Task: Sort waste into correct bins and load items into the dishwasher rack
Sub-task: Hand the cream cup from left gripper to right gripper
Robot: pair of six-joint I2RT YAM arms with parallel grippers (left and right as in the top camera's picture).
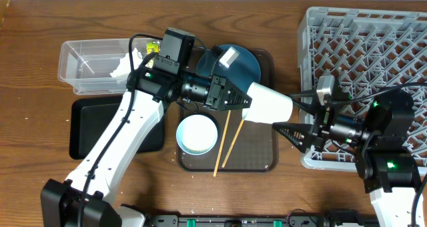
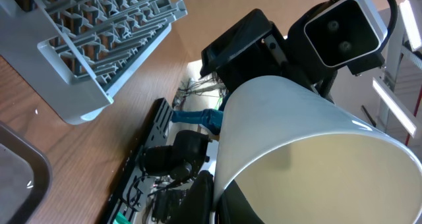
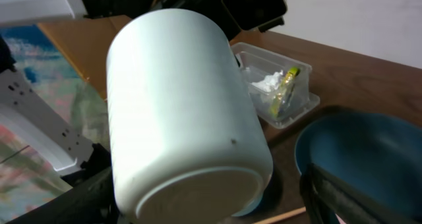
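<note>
Cup [image 1: 269, 105], pale smooth cylinder, is hanging sideways just left of the grey lattice rack [image 1: 373, 40]. My left gripper [image 1: 243, 97] is pinching its rim; my right gripper [image 1: 288, 115] is standing spread around its base. Crumpled tissue [image 3: 267, 84] and wrapper [image 3: 285, 92] are sitting in the clear tub [image 1: 77, 70]. Round blue plate [image 1: 243, 67], white bowl [image 1: 197, 135] and thin wooden chopsticks [image 1: 230, 143] are waiting on the brown tray [image 1: 263, 161]; I'm seeing nothing racked.

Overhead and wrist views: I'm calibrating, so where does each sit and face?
Overhead: above the table, looking down; both arms show, left gripper holding the pale cup.
Left wrist: on the left arm, facing the right arm and rack across the cup.
Right wrist: faces the cup's base, clear tub, blue plate; own fingers low.
All three share the cup.
</note>
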